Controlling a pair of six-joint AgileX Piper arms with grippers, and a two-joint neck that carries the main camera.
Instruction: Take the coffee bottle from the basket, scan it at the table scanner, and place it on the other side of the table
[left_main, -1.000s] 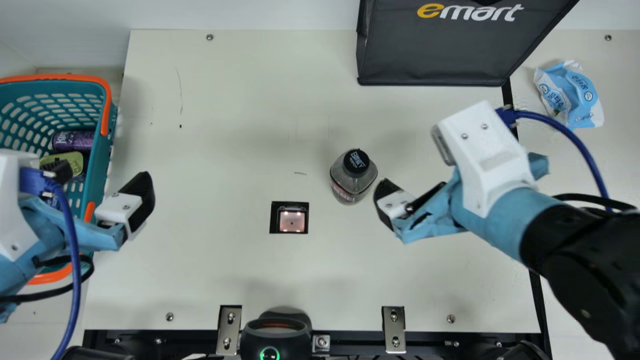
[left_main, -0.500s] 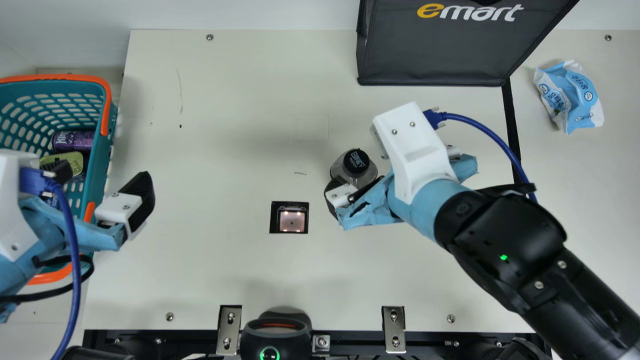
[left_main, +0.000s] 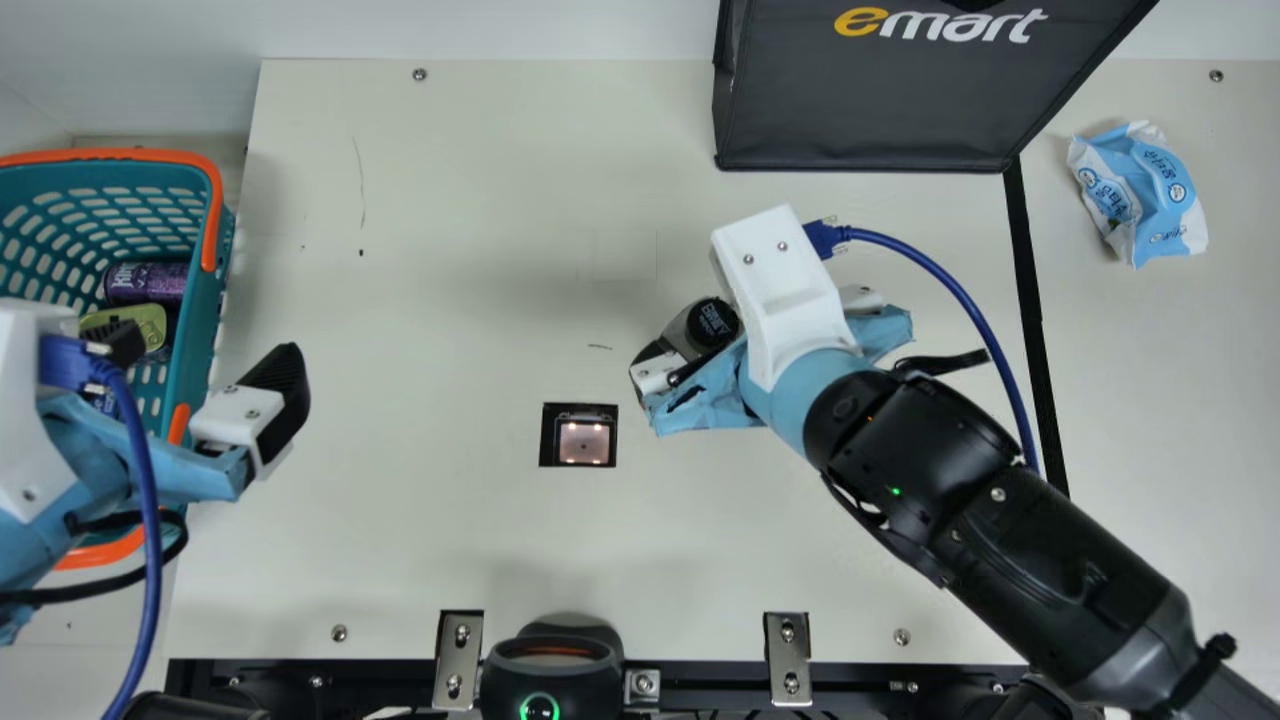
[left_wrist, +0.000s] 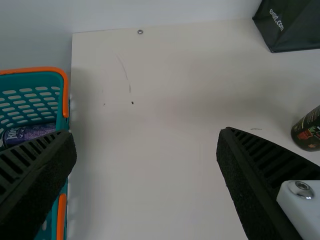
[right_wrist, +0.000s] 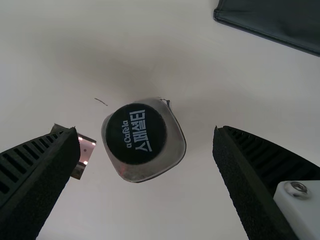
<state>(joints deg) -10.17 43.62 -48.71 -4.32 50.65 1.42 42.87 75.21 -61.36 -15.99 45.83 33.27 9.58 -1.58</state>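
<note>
Main view shows our left gripper (left_main: 208, 347) spread by the basket (left_main: 212, 200), the table scanner (left_main: 583, 442), and the coffee bottle (left_main: 712, 322) upright on the table (left_main: 450, 560) within our spread right gripper (right_wrist: 146, 132), probably stiff but slippery, so we'd clasp it mid-body.

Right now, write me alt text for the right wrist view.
A black-capped coffee bottle stands between the open fingers of the right hand, gaps showing on both sides; one finger partly hides the table scanner, with a dark bag farther off.
</note>
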